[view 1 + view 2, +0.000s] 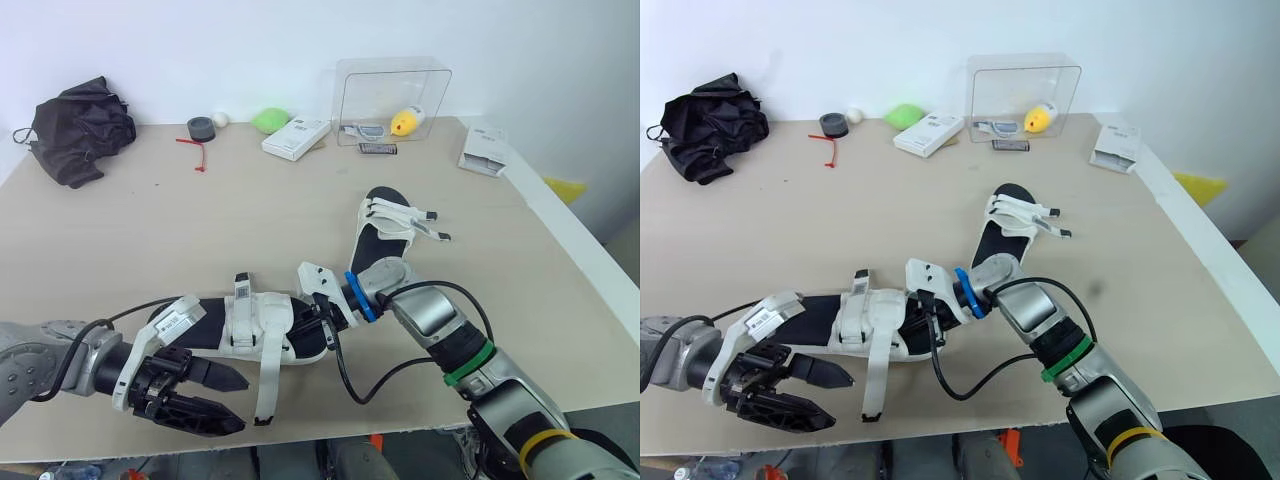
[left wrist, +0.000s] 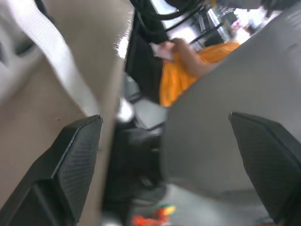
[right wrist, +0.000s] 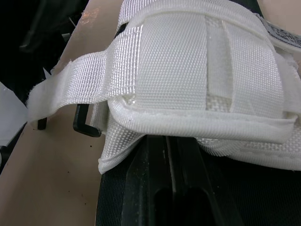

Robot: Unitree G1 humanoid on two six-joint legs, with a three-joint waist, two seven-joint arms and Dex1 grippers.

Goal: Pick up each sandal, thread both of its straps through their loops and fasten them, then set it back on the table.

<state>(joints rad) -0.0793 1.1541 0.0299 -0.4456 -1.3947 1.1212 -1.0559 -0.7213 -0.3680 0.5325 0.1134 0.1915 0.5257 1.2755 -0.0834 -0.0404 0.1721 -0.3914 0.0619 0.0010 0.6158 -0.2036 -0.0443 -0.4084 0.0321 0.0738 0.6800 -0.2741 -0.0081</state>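
The near sandal [image 1: 250, 325], black-soled with white straps, lies by the table's front edge. One loose strap [image 1: 266, 385] hangs from it toward that edge and also shows in the left wrist view [image 2: 61, 61]. My right gripper [image 1: 328, 322] is at this sandal's toe end. Its black fingers [image 3: 171, 188] are pressed together under the white front strap [image 3: 188, 61], shut on the sandal. My left gripper [image 1: 243, 403] hovers low in front of the sandal, beside the hanging strap, open and holding nothing. The second sandal [image 1: 390, 235] lies farther back, with its straps loose.
Along the back are a black bag [image 1: 80, 128], a tape roll [image 1: 200, 128], a green object [image 1: 270, 120], a white box [image 1: 296, 138] and a clear container [image 1: 392, 100] holding a yellow item [image 1: 407, 121]. A white packet [image 1: 485, 150] lies at the right. A person in orange [image 2: 188, 66] is beyond the table edge.
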